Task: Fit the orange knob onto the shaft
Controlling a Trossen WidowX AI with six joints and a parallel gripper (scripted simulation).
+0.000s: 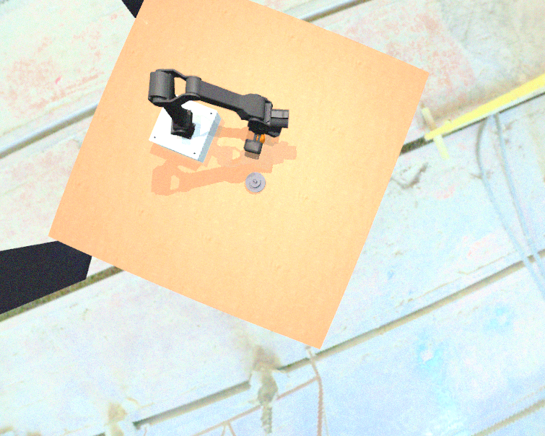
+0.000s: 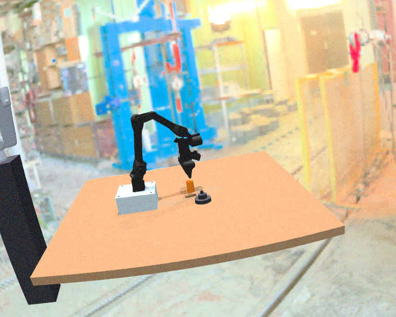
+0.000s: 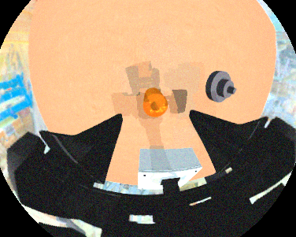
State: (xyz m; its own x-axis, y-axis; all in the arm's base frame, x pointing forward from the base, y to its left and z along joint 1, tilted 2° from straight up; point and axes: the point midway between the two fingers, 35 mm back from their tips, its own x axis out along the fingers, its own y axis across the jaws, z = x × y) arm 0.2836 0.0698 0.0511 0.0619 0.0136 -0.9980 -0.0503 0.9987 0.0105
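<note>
Gripper (image 1: 261, 138) (image 2: 190, 177) (image 3: 157, 115) found wide open above the knob, fingers apart, nothing in its grasp. Fingers are black and tapered to points.

Orange knob (image 1: 263, 138) (image 2: 190, 186) (image 3: 155, 104): a smooth, upright cylinder with a hole in its top, standing on the tabletop (image 1: 291, 271) (image 2: 198, 239) (image 3: 147, 31), off the shaft and near the pedestal. Pedestal (image 1: 248, 183) (image 2: 198, 200) (image 3: 214, 90): dark grey, round and stepped, with a narrow shaft (image 1: 255, 182) (image 2: 202, 191) (image 3: 233, 90) at its centre. Tabletop is tan, faintly mottled.

Brown boxes (image 2: 67, 114) are stacked in the background; contents cannot be determined.

Arm stands on a pale, box-shaped base (image 1: 201, 150) (image 2: 138, 204) (image 3: 167, 161). Beyond the table rises a blue frame (image 2: 109, 62); a black column (image 2: 18, 225) carries a grey arm (image 2: 6, 122). From above, the gripper partly obstructs sight of the knob.
</note>
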